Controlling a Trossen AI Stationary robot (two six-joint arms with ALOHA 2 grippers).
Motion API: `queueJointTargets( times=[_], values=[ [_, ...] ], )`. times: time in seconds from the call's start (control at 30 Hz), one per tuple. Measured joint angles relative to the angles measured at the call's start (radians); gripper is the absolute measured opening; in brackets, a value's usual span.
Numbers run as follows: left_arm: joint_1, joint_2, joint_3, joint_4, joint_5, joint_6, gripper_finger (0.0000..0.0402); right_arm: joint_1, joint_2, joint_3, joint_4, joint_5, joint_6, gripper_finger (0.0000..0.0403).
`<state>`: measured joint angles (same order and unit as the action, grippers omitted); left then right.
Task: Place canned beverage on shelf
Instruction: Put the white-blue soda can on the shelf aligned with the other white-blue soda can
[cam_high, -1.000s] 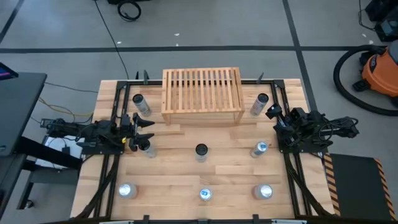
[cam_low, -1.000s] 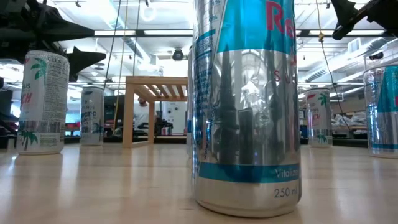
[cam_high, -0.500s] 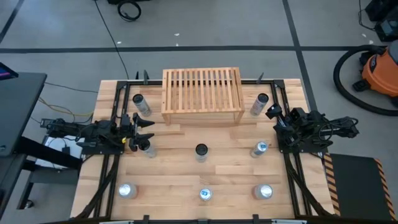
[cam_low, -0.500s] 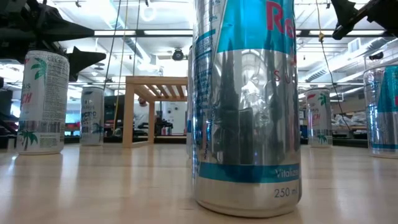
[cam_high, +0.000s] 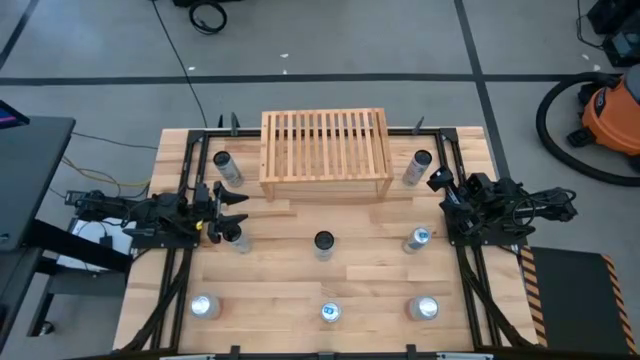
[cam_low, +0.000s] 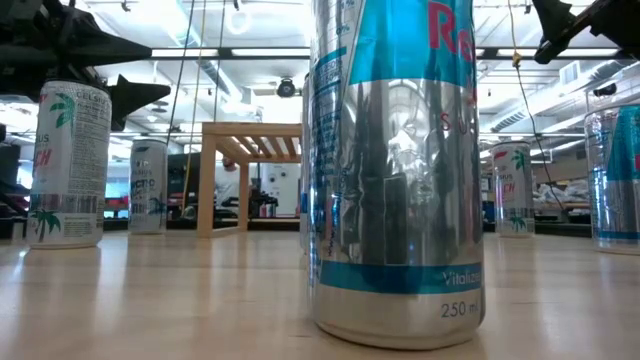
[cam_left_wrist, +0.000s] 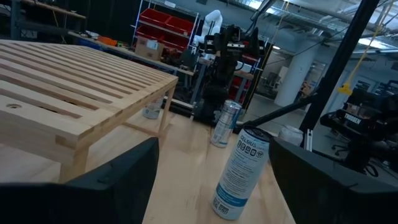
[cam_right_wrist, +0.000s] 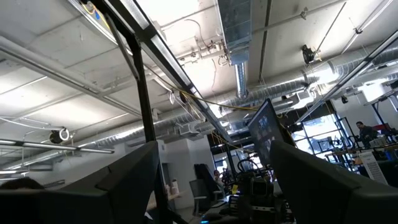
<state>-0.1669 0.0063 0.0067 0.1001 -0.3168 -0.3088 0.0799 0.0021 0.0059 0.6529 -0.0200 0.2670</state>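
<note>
Hovering at the table's left edge, the left gripper (cam_high: 232, 205) is spreading its fingers beside a can (cam_high: 238, 238), gripping nothing. Shelf (cam_high: 325, 152) is standing empty at the far middle. Right gripper (cam_high: 438, 180) is pointing upward, fingers parted; its wrist view is showing mostly ceiling.

- You are seeing the shelf (cam_high: 325, 155) standing at the tabletop's (cam_high: 270, 285) far edge, midway across.
- One can (cam_high: 222, 163) is sitting left of the shelf, another (cam_high: 418, 167) right of it.
- A can (cam_high: 323, 243) is standing at the centre, before the shelf.
- Three cans (cam_high: 329, 313) are lining the near edge.
</note>
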Motion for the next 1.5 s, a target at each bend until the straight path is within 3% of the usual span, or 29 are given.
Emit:
queueJointTargets(
  times=[0.53, 0.7, 0.8, 1.0, 1.27, 1.5],
  values=[
    [0.0, 0.0, 0.011, 0.012, 0.0, 0.068, 0.0309, 0.0, 0.0, 0.0, 0.0, 0.0, 0.0, 0.0318],
    [0.008, 0.001, 0.131, -0.084, -0.012, 0.147, 0.0309, 0.0, 0.0, 0.0, 0.0, 0.0, 0.0, 0.0318],
    [0.022, 0.028, 0.233, -0.217, -0.078, 0.187, 0.0309, 0.0, 0.0, 0.0, 0.0, 0.0, 0.0, 0.0318],
    [0.066, 0.162, 0.444, -0.491, -0.242, 0.153, 0.0309, 0.0, 0.0, 0.0, 0.0, 0.0, 0.0, 0.0318],
    [0.196, 0.419, 0.584, -0.558, -0.444, 0.17, 0.0309, 0.0, 0.0, 0.0, 0.0, 0.0, 0.0, 0.0318],
    [0.431, 0.645, 0.663, -0.68, -0.424, 0.107, 0.0309, 0.0, 0.0, 0.0, 0.0, 0.0, 0.0, 0.0318]
  ],
)
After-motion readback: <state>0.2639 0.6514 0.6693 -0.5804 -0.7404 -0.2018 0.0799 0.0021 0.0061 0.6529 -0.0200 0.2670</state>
